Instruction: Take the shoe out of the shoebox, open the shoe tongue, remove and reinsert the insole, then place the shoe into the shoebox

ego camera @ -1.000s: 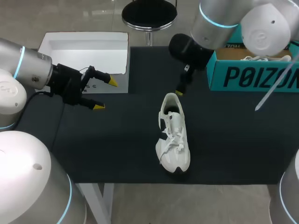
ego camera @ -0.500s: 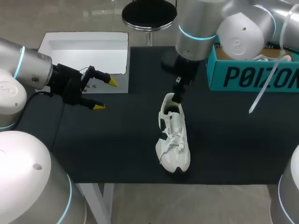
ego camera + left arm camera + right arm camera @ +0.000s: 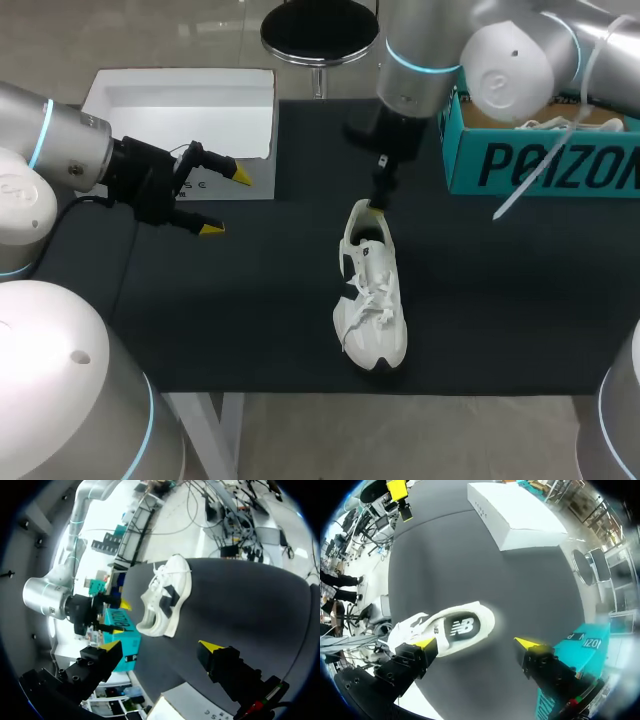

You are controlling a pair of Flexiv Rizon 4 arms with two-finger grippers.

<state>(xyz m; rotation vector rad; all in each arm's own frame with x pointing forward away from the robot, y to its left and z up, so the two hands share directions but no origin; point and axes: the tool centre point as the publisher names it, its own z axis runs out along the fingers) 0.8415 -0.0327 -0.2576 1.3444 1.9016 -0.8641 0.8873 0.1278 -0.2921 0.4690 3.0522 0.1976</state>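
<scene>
Just over heel of white shoe (image 3: 372, 290), right gripper (image 3: 377, 204), jaws apart.

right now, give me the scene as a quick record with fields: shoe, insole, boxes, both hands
shoe: white sneaker lying on the black table, out of its box, toe toward the robot
insole: insole in place inside the sneaker
shoebox: teal shoebox at the table's far right, open on top
other box: white box at the far left
left hand: open, empty, near the white box, apart from the sneaker
right hand: open, empty, over the sneaker's heel
</scene>
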